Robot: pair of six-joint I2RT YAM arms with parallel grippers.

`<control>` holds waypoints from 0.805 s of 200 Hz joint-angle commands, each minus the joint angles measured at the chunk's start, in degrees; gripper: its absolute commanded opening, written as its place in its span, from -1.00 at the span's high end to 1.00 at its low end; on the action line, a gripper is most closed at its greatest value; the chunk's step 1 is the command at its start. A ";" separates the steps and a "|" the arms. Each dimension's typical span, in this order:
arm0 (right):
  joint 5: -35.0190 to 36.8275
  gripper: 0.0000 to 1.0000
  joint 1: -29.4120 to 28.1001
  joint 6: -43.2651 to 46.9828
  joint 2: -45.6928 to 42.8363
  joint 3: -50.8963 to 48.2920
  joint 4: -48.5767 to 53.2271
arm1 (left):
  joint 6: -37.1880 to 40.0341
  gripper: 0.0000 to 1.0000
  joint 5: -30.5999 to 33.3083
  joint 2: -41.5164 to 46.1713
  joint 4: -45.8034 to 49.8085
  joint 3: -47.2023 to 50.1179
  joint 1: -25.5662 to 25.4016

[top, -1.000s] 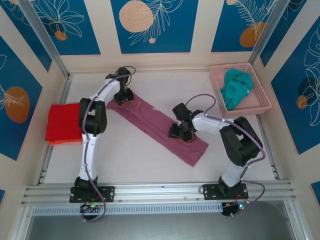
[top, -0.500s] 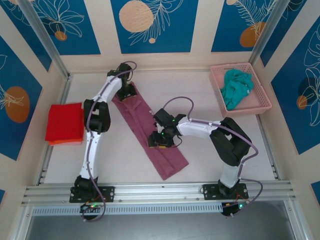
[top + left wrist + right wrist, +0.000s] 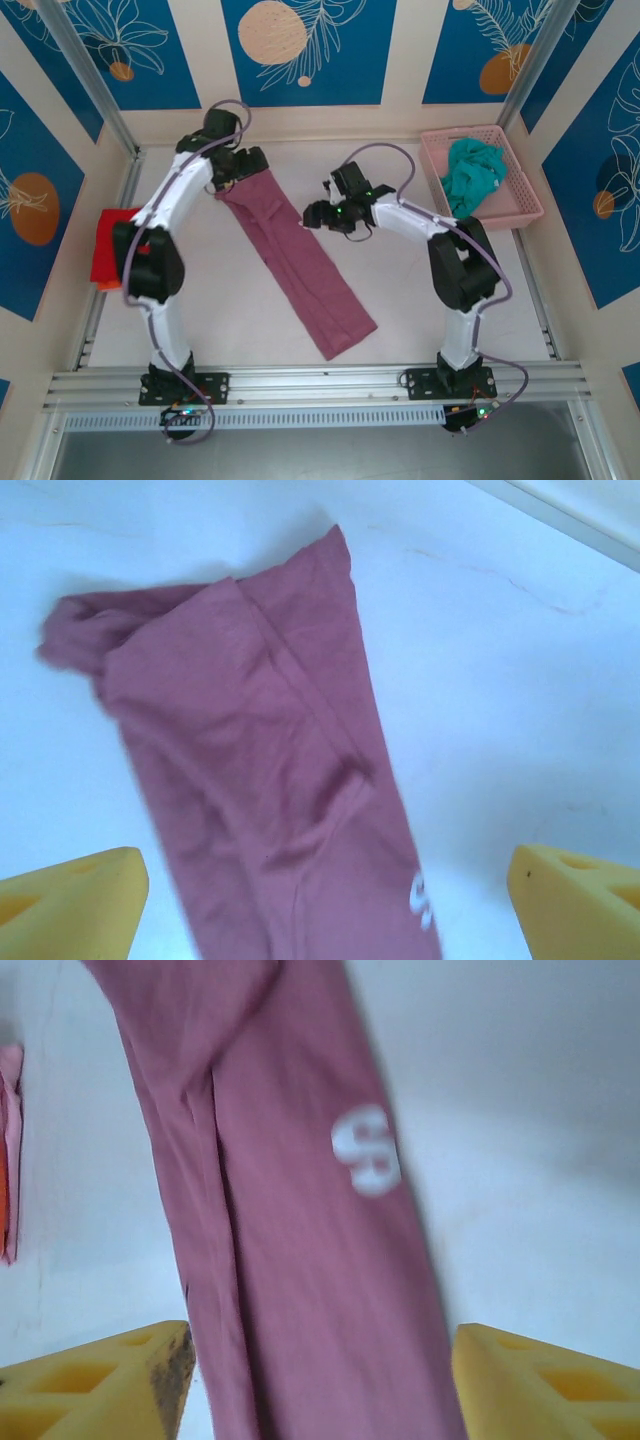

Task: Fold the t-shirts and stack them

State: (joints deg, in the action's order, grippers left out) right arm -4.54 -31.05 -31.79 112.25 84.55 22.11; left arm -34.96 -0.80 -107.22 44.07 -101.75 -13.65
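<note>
The mauve-pink t-shirt (image 3: 300, 265) lies folded into a long narrow strip, running from the far left toward the near middle of the table. My left gripper (image 3: 238, 168) hovers over its far end, and its yellow fingers (image 3: 70, 900) stand wide apart above the cloth (image 3: 270, 780), holding nothing. To the right of the strip's upper part, my right gripper (image 3: 312, 214) is open too. Its fingers (image 3: 100, 1380) flank the shirt (image 3: 300, 1290) below the white print (image 3: 365, 1150). A folded red t-shirt (image 3: 103, 245) rests at the left edge. The teal t-shirt (image 3: 472, 175) lies crumpled in the basket.
The pink lattice basket (image 3: 525, 200) stands at the far right corner. Aluminium rails (image 3: 300, 385) border the near edge and both sides. My left arm's elbow (image 3: 145, 265) partly covers the red shirt. Bare white table (image 3: 230, 310) lies on both sides of the strip.
Both grippers opened, let go of the mauve shirt and moved toward the far side. The strip swung from a left-right diagonal to a steeper line pointing at the near edge.
</note>
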 commanded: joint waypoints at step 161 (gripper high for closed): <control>-13.12 -0.10 -1.44 -9.54 51.14 67.48 9.51 | -7.60 -0.99 0.95 40.14 -6.65 50.07 -0.83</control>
State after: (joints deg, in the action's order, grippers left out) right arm -16.64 -32.62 -35.83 161.27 150.19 30.00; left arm -43.16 0.86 -67.44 38.94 -51.99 -13.82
